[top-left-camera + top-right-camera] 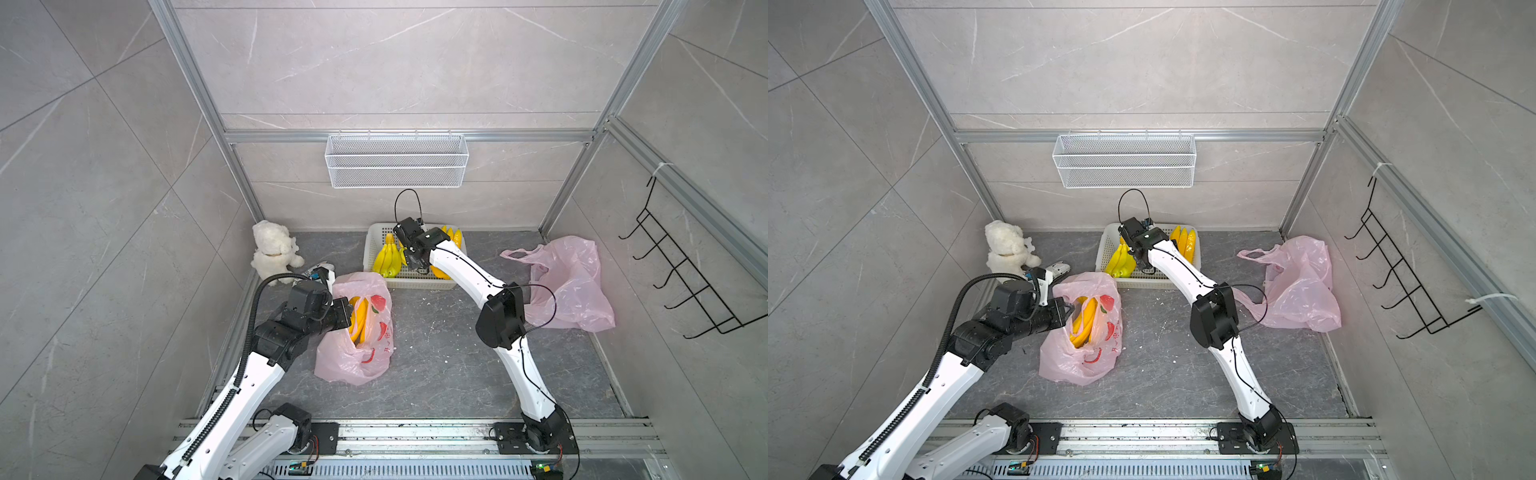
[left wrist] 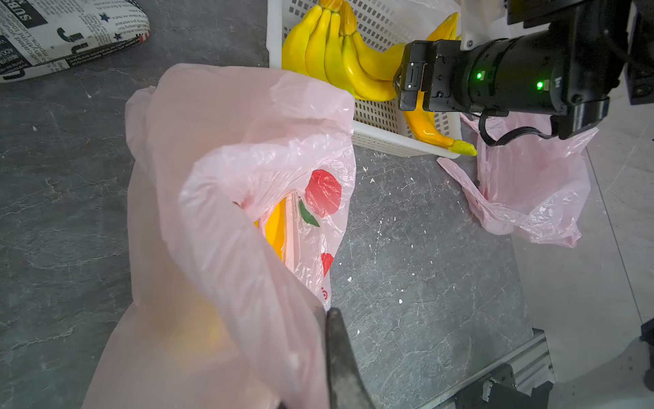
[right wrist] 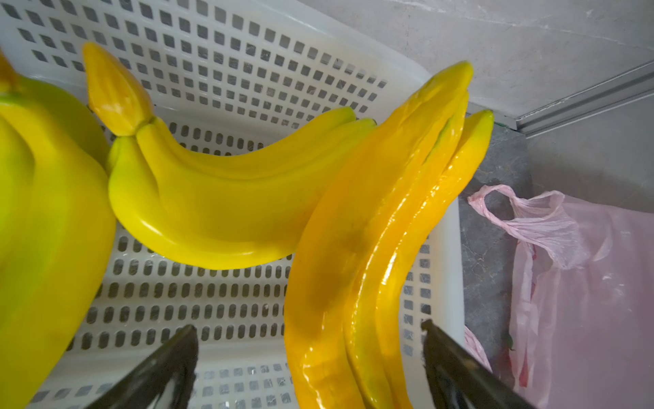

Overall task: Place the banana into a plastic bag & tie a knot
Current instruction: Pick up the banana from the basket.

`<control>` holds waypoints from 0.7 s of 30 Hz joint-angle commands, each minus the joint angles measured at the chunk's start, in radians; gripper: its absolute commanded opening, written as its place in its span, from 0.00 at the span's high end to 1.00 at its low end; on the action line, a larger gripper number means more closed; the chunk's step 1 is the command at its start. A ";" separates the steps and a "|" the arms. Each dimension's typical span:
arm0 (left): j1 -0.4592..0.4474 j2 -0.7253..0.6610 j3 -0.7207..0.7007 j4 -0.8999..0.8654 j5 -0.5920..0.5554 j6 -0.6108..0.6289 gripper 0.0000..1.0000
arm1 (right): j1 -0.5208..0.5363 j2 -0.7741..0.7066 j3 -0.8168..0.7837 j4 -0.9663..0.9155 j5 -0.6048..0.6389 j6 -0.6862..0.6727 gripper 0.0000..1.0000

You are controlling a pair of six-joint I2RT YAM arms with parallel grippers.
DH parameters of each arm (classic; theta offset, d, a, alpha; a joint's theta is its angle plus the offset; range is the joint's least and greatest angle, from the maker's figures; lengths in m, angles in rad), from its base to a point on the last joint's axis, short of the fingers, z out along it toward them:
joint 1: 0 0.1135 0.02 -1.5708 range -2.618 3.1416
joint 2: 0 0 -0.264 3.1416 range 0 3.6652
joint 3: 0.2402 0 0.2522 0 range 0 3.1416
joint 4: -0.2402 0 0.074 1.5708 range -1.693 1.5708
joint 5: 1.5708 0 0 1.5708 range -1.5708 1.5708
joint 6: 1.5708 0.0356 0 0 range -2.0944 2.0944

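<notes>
Left gripper (image 1: 347, 312) is clamped tight on the rim of the pink plastic bag (image 1: 353, 361), which sits on the grey table (image 1: 440, 365) toward the robot's left. In the left wrist view only 1 dark finger (image 2: 339, 357) shows, with the film bunched against it. Inside that bag lies 1 yellow banana bunch (image 1: 360, 319), visible through the open mouth in both top views. Right gripper (image 3: 306, 327) hangs above the white perforated basket (image 3: 226, 60) at the back of the table. Its jaws are spread wide, 1 on each side of an orange banana bunch (image 3: 354, 248), and not closed on it. 2 paler bunches (image 3: 219, 212) lie beside it in the same basket. A spare pink bag (image 1: 569, 282) lies crumpled to the basket's right, and a white plush toy (image 1: 274, 249) sits in the back left corner.
</notes>
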 commanded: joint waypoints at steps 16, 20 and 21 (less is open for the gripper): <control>0.003 -0.014 -0.012 0.033 -0.007 -0.011 1.00 | -0.031 0.147 0.111 -0.155 0.141 0.057 0.40; 0.002 -0.007 -0.015 0.037 -0.008 -0.011 1.00 | -0.016 0.071 0.028 -0.104 0.148 0.051 0.52; 0.003 -0.007 -0.016 0.040 -0.006 -0.011 1.00 | -0.013 0.051 0.003 -0.090 0.150 0.051 0.55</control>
